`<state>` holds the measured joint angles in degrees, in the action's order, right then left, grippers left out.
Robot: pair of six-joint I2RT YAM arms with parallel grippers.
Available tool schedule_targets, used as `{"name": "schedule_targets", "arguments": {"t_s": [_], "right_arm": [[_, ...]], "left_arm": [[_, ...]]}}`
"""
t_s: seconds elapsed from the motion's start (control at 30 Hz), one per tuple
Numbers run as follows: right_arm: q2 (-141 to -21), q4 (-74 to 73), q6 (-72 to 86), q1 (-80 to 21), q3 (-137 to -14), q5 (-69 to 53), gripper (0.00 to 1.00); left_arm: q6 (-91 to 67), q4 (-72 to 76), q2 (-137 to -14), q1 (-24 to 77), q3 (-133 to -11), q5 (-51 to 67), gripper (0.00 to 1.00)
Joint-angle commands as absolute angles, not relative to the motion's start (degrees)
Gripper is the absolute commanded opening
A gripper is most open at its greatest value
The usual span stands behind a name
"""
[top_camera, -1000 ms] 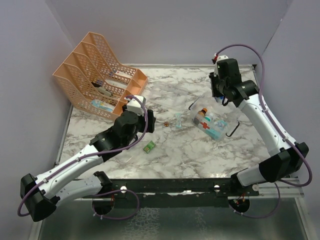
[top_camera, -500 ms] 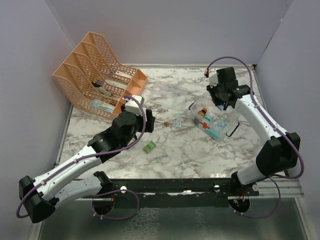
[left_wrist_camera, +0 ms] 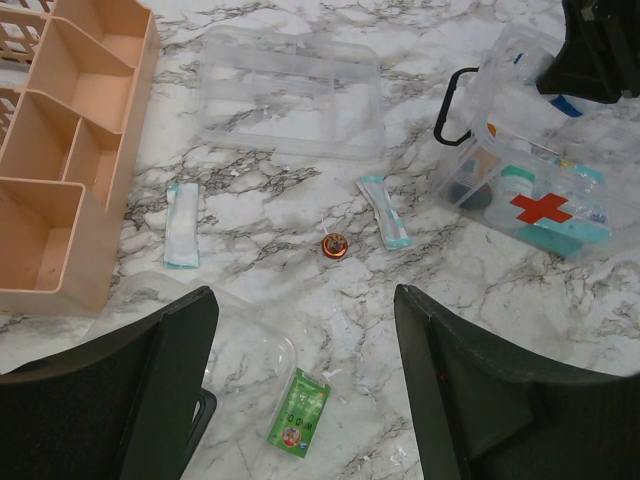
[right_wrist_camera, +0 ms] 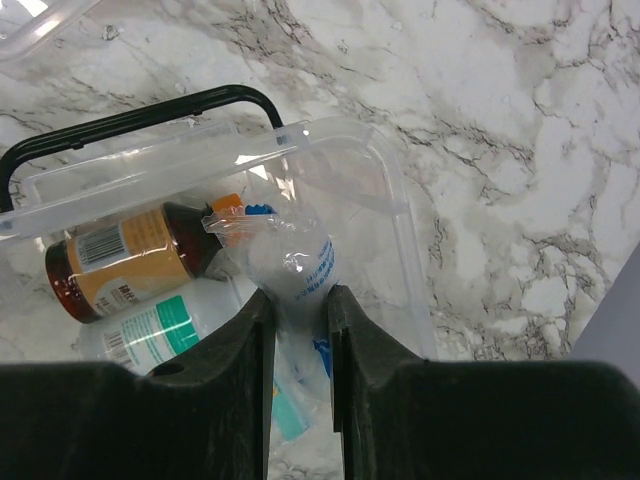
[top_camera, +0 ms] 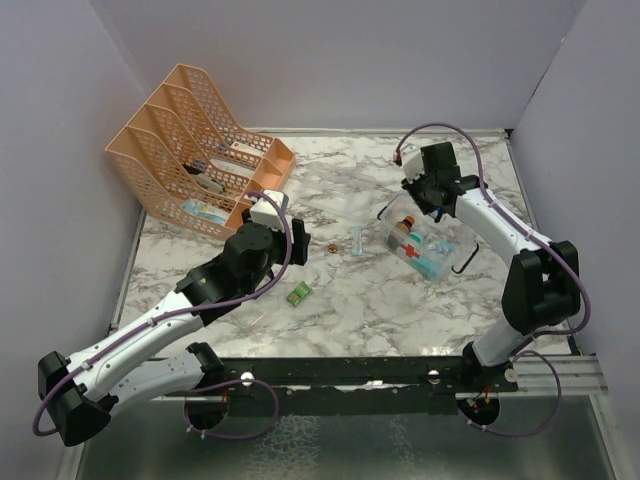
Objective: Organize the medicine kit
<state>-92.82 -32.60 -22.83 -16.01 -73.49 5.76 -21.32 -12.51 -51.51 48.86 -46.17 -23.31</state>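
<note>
My right gripper (right_wrist_camera: 300, 300) is pinching a clear plastic packet (right_wrist_camera: 290, 262) above the medicine kit (top_camera: 428, 248), which is lying at 3 o'clock from the middle of the marble table (top_camera: 360, 310), while my left gripper (left_wrist_camera: 300, 320) is hanging wide open.

L arm (top_camera: 150, 330) reaches fwd w/ elbow low, L gripper (left_wrist_camera: 305, 320) jaws wide apart, holding nothing. R arm (top_camera: 500, 225) folds inward, wrist tipped down, R gripper (right_wrist_camera: 300, 300) pinched on a clear pouch (right_wrist_camera: 292, 258).

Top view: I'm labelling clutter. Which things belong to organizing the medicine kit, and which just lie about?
Job: medicine kit, clear packet in the right tool, teal strip, green sachet, orange disc.
Lying about, probably: peach rack, clear tray.
</note>
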Motion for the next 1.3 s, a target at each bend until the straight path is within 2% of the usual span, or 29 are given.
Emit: {"name": "schedule_targets", "arguments": {"t_s": [0.0,0.27,0.33,0.43,0.63,0.8,1.03,1.2,1.27], "right_arm": [[-94.38,-24.36,-25.1,-15.73,-71.72,7.94,0.2],[-97.06,-18.92,-24.5,-15.73,-68.23,11.31,0.23],[-97.56,-18.18,-24.01,-15.73,-67.5,11.64,0.27],[-98.1,-17.84,-21.73,-15.73,-67.57,11.96,0.39],[-95.23,-17.86,-17.92,-15.73,-67.65,9.51,0.44],[-92.73,-17.91,-15.76,-15.73,-67.03,8.48,0.44],[-89.98,-18.68,-6.26,-15.88,-65.85,5.58,0.37],[-83.0,-23.22,6.41,-16.0,-67.08,7.14,0.39],[-80.04,-25.17,10.41,-16.0,-67.3,3.82,0.41]], "left_arm": [[-21.45,-12.11,-50.69,48.7,-46.67,-23.37,0.75],[-21.18,-12.07,-51.58,48.77,-46.68,-24.21,0.75],[-21.05,-12.09,-51.81,48.77,-46.68,-24.61,0.75],[-21.0,-12.02,-52.26,48.69,-46.92,-24.42,0.75],[-20.84,-12.1,-52.56,48.71,-47.04,-24.26,0.75],[-20.91,-12.05,-52.35,48.71,-47.04,-24.16,0.75],[-21.12,-11.97,-52.39,48.71,-46.98,-23.59,0.75],[-21.22,-11.9,-52.7,48.74,-46.9,-22.9,0.75],[-21.26,-11.83,-52.93,48.7,-46.91,-22.37,0.75]]}}
